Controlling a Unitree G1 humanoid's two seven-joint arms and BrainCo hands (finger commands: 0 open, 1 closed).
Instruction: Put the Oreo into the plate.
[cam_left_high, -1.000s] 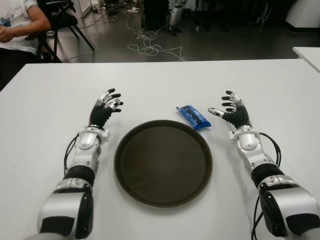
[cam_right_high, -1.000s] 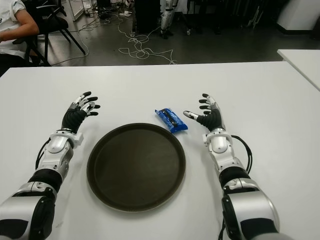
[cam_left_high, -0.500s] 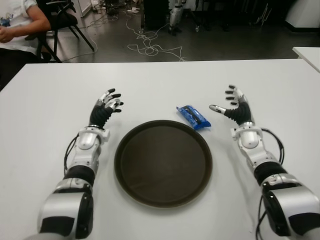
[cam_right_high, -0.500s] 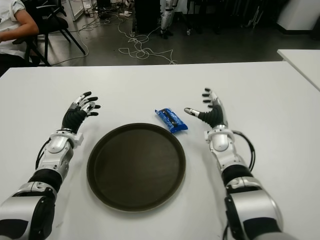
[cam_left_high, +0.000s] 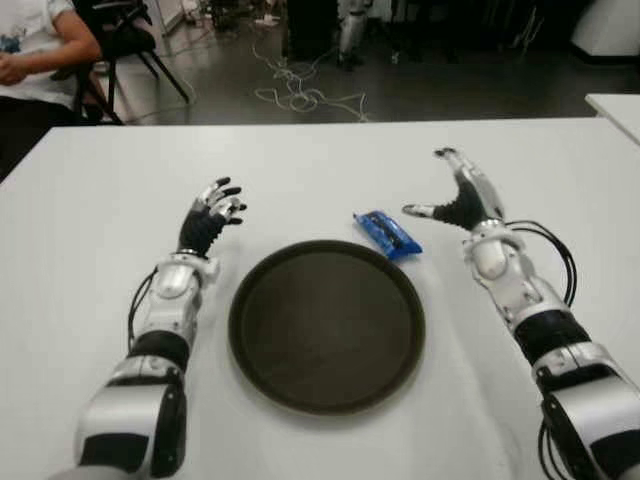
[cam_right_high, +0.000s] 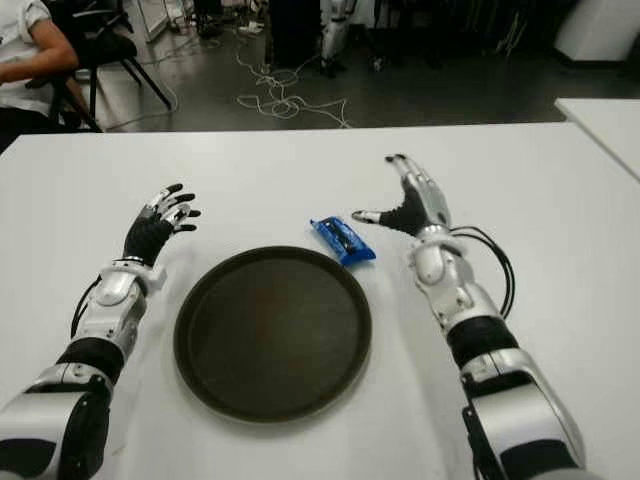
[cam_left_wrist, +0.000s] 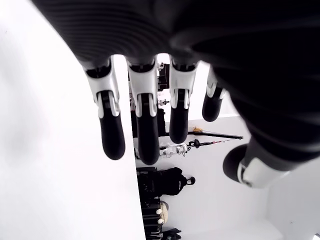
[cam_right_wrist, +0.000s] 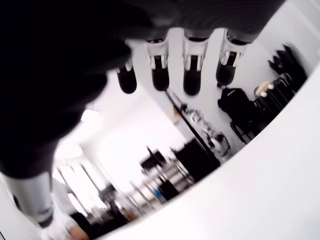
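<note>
A blue Oreo packet (cam_left_high: 386, 232) lies on the white table (cam_left_high: 320, 160), just beyond the far right rim of a round dark brown plate (cam_left_high: 326, 325). My right hand (cam_left_high: 455, 198) is raised a little to the right of the packet, fingers spread and thumb pointing toward it, holding nothing. In the right wrist view its fingers (cam_right_wrist: 191, 70) are extended with nothing between them. My left hand (cam_left_high: 208, 222) shows to the left of the plate, fingers relaxed and empty; its fingers (cam_left_wrist: 145, 125) hang loose in the left wrist view.
A seated person (cam_left_high: 35, 50) and a black chair (cam_left_high: 125, 40) are beyond the table's far left corner. Cables (cam_left_high: 300, 95) lie on the floor behind. Another white table's corner (cam_left_high: 615, 105) shows at the right.
My right hand has lifted and moved forward and slightly left, closer to the Oreo packet, with its fingers stretched out. The left hand, packet and plate have stayed put.
</note>
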